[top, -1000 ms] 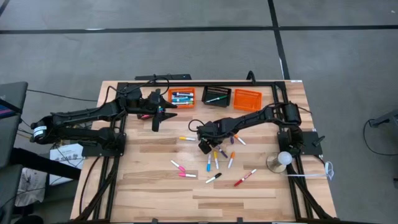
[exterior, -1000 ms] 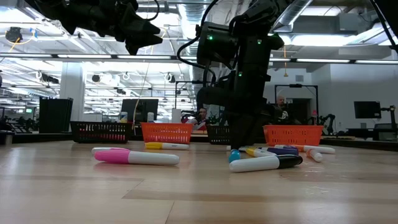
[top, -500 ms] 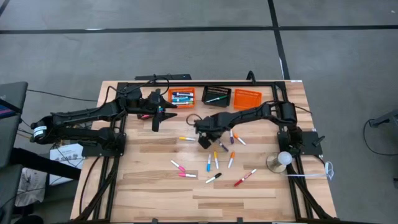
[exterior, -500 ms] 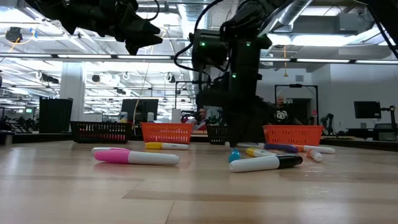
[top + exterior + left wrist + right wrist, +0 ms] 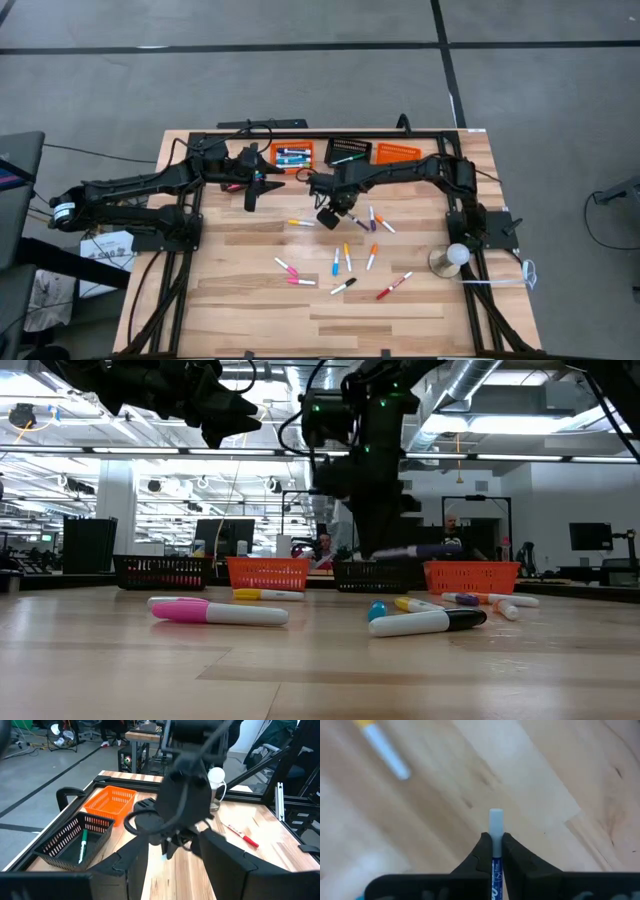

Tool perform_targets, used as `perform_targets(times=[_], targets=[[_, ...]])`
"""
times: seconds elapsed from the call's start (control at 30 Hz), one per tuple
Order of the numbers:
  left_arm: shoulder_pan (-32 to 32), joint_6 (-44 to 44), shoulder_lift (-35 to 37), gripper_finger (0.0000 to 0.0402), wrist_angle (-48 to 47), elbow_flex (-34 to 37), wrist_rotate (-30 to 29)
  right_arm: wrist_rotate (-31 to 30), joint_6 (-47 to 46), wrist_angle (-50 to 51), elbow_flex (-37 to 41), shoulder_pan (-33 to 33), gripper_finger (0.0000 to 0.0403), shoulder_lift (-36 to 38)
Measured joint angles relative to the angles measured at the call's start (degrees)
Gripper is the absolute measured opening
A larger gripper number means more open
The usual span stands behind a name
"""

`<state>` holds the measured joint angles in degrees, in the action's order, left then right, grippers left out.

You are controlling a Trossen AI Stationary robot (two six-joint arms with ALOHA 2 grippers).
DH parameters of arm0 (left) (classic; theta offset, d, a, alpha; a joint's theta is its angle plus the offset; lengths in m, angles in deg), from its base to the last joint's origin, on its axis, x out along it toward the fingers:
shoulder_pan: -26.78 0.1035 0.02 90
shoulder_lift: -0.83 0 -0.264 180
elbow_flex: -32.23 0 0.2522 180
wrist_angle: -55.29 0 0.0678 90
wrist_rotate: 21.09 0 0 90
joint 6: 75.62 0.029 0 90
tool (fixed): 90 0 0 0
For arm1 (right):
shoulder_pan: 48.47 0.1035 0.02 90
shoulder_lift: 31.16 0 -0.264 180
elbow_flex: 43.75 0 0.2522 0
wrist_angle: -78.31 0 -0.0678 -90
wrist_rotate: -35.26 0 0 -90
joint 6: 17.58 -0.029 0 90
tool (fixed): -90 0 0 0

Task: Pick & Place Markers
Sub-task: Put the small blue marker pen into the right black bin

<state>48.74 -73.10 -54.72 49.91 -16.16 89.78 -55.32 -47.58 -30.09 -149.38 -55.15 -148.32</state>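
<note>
Gripping a marker (image 5: 495,827) between clenched fingers, right gripper (image 5: 330,215) raised over the table (image 5: 250,310) middle, near the far-edge baskets; marker cap looks purple, hard to confirm. Hovering near the far-left corner, left gripper (image 5: 252,192) half open, holding nothing. Remaining markers (image 5: 345,260) scattered mid-table toward the near edge.

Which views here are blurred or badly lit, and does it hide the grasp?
Right wrist view: tabletop and yellow-capped marker smear with motion blur, but the held marker between the right gripper fingers stays sharp. Low view: arms silhouetted against bright ceiling lights. High view: evenly lit.
</note>
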Motion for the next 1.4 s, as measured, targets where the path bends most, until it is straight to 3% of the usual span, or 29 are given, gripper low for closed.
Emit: perform_targets(times=[0.17, 0.33, 0.77, 0.97, 1.07, 1.23, 1.33, 1.4], targets=[[0.00, 0.01, 0.00, 0.0177, -0.02, 0.00, 0.02, 6.85, 6.99, 5.24, -5.93, -1.79, 0.0006, 0.07], [0.00, 0.00, 0.00, 0.0177, -0.20, 0.00, 0.00, 18.78, 14.30, 8.62, -11.09, -4.97, 0.0007, 0.13], [0.00, 0.00, 0.00, 0.0177, -0.22, 0.00, 0.02, 68.02, 29.02, 12.64, -14.46, -15.15, 0.0011, 0.15], [0.00, 0.00, 0.00, 0.0177, -0.22, 0.00, 0.00, 83.92, 35.41, 12.49, -14.47, -16.35, 0.0011, 0.16], [0.00, 0.00, 0.00, 0.0177, -0.22, 0.00, 0.00, 87.87, 37.74, 12.47, -14.47, -16.07, 0.0011, 0.17], [0.00, 0.02, 0.00, 0.0177, -0.22, 0.00, 0.00, 87.74, 38.39, 12.43, -14.47, -15.39, 0.0012, 0.17], [0.00, 0.00, 0.00, 0.0177, -0.22, 0.00, 0.00, 84.46, 38.66, 12.42, -14.47, -15.43, 0.0012, 0.17], [-0.01, 0.00, 0.00, 0.0177, -0.22, 0.00, 0.00, 78.06, 38.12, 12.42, -14.47, -15.52, 0.0012, 0.20]])
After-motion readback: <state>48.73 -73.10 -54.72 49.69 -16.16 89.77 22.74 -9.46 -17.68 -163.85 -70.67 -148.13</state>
